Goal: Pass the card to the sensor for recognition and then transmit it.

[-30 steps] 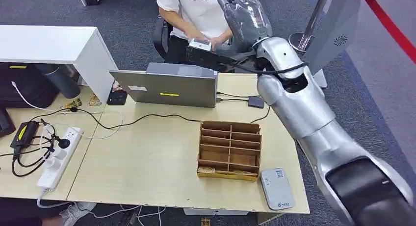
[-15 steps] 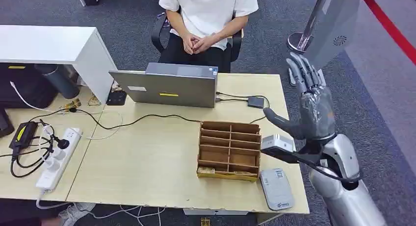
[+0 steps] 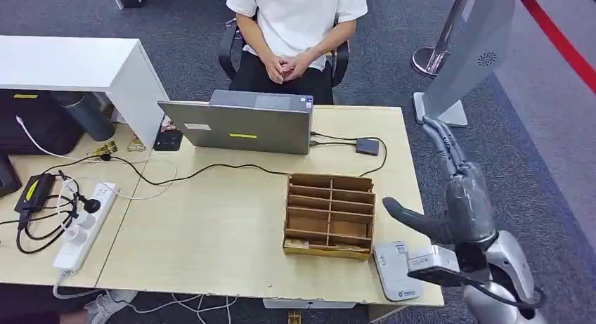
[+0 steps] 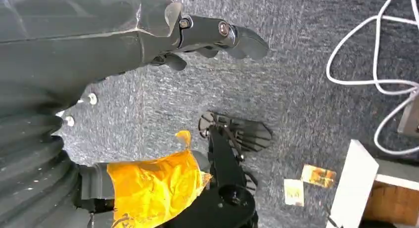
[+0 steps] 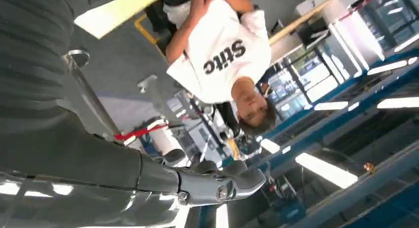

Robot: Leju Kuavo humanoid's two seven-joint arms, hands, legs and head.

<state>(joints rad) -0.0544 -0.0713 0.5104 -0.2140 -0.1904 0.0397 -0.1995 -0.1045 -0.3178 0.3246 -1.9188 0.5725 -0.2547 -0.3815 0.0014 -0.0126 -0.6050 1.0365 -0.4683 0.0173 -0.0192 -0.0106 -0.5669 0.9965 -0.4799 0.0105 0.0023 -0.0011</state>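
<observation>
Two hands held nothing: the right hand (image 3: 460, 197) stood beside the pale wooden desk (image 3: 211, 225), fingers spread, thumb out over the white flat card sensor (image 3: 397, 269) at the near corner; the left hand (image 4: 207, 35) hung fingers apart over carpet. No card visible in the clasped hands of the seated person (image 3: 295, 29).

I count one laptop (image 3: 242, 120) in the upper middle of the head view, one wooden divider box (image 3: 329, 215) and one white card reader (image 3: 396, 270) at lower right. At left I see one power strip (image 3: 86, 225), and one person (image 3: 295, 25) sits at the top.
</observation>
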